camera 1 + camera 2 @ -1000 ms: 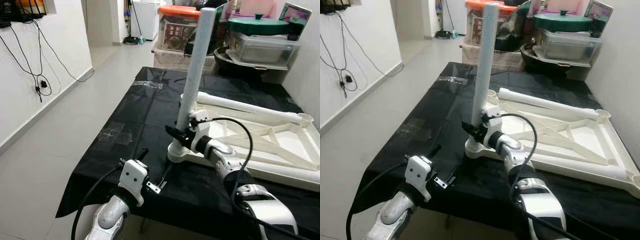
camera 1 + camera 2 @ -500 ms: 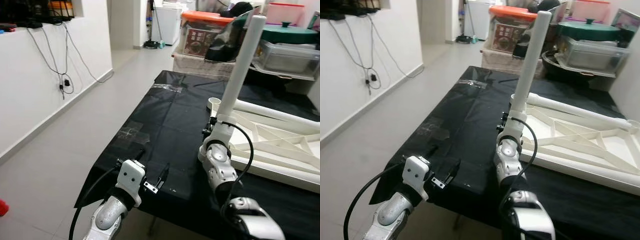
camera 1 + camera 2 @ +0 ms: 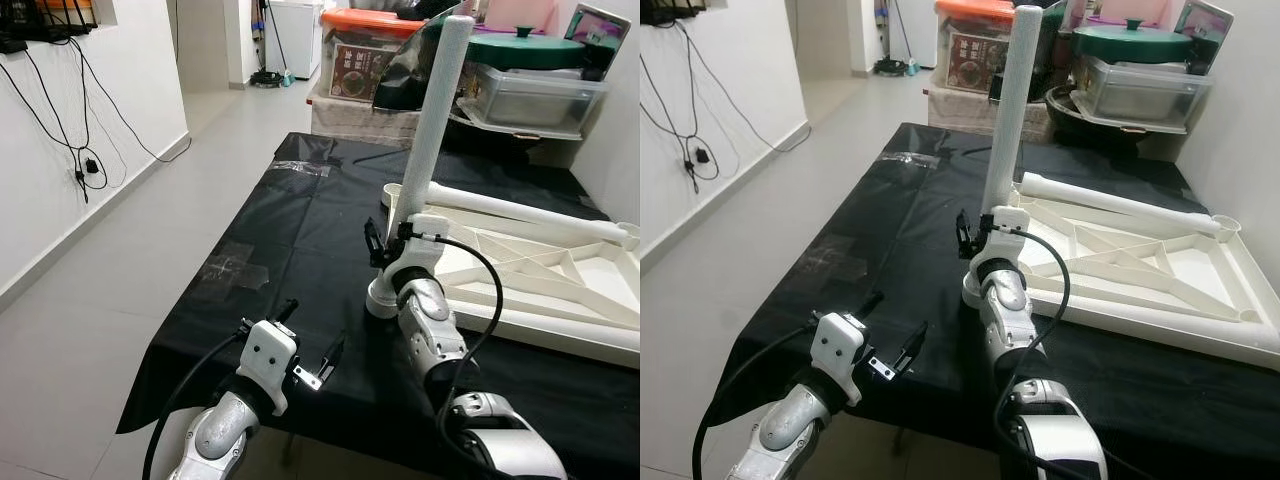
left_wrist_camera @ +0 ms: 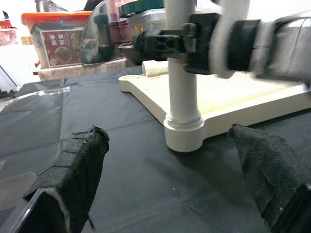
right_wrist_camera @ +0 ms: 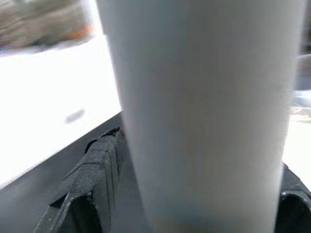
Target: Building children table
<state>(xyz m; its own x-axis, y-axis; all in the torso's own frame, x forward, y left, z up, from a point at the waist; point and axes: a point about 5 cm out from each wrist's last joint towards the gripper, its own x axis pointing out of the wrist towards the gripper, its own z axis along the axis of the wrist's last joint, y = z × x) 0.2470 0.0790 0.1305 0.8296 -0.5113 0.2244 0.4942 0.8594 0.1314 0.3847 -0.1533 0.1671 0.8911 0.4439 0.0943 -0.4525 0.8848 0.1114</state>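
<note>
White plastic table top (image 3: 560, 270), inverted on black-covered tabletop (image 3: 290, 230): one white tubular leg (image 3: 435, 125) upright in near-left corner socket. Right gripper (image 3: 385, 245) open around leg low. Second white leg (image 3: 510, 212) lying loose, unfitted. Left gripper (image 3: 315, 362) spread, idle at tabletop's near edge. Estimate: early stage.

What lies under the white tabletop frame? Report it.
The upside-down white tabletop frame rests on a black cloth covering the work surface. The upright leg, between the right claw's open fingers, sits in its corner socket. What the cloth covers cannot be seen.
</note>
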